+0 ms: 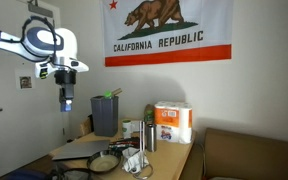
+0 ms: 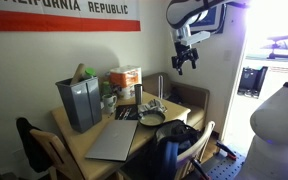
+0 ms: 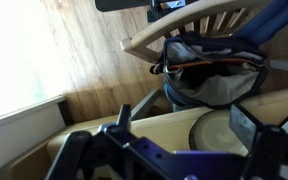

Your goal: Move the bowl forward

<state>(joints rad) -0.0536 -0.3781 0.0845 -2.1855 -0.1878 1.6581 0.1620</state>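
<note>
One bowl (image 2: 151, 117), one claw (image 2: 184, 66) aloft.

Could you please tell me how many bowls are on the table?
1. The bowl sits on the table beside the laptop, close to the cup. Another could be hidden behind the bin.

Printed in dark capitals on the flag (image 1: 168, 30), under its bear (image 1: 154, 15) and above its red stripe (image 1: 168, 57): "CALIFORNIA REPUBLIC". Cropped at the top edge in an exterior view, same flag (image 2: 64, 12): "REPUBLIC" legible. Elsewhere nothing readable.
</note>
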